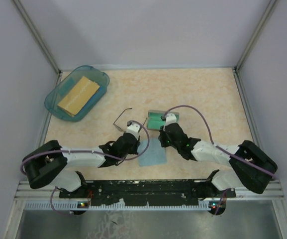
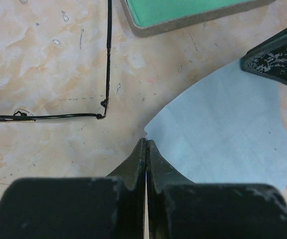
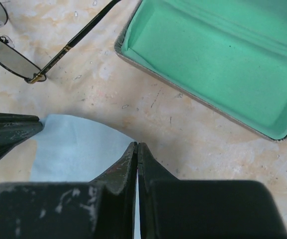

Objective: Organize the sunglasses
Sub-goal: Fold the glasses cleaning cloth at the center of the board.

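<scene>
far left, a blue tray (image 1: pixel 99 79) sits at the back corner of the worktop (image 1: pixel 198 94), with a tan block (image 1: pixel 78 94) lying inside it. it's well apart from everything else.

moving in, the left arm reaches across the worktop toward the middle. just beyond it lie the sunglasses (image 3: pixel 9 57), flat on the bare worktop. they're unfolded: one slim temple arm runs away from the hinge toward the back, and the other angles off toward the case. the lenses look grey and near clear. they sit outside the case, just to its left and beyond the cloth, and neither pincer is touching them.

now the left pincer (image 2: pixel 145 144). its jaws are pressed tight together with no gap showing, and the far-left corner of the light blue cloth (image 1: pixel 152 152) runs right into the tips. it's pinching that corner.

centre stage is the cloth itself, spread on the worktop between the two arms. its far edge bows in a curve from one pincer tip to the other.

beyond the cloth is the grey case (image 3: pixel 223 64). it lies open with its green lining facing up and nothing in it, a strip of bare worktop between it and the cloth.

and on the right, the right pincer (image 3: pixel 137 147) looks the same. its jaws are clamped together and the cloth's other end is caught at the tips. the left pincer's dark fingers poke in from the left of the right wrist view.
</scene>
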